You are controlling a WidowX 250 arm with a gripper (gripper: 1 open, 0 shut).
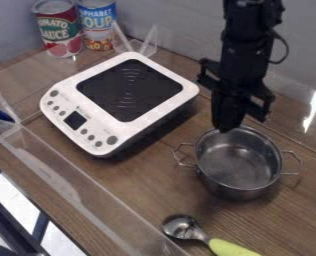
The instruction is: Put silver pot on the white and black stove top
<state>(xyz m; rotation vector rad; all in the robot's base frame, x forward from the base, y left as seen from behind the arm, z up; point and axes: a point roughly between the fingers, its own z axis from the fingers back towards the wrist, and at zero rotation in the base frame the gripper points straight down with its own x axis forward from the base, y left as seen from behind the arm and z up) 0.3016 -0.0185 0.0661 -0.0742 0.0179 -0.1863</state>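
One silver pot (238, 164) with two loop handles sits on the wooden table (107, 200), one white and black stove top (119, 103) lies beside it, two tin cans (75, 28) stand at the back, one spoon (214, 238) with a yellow-green handle lies in front, and one gripper (232, 124) hangs above the pot

My arm is all black — a blocky, boxy wrist housing with a dark cable looped at its side, tapering to a slim gripper (229, 124) with narrow dark fingers.
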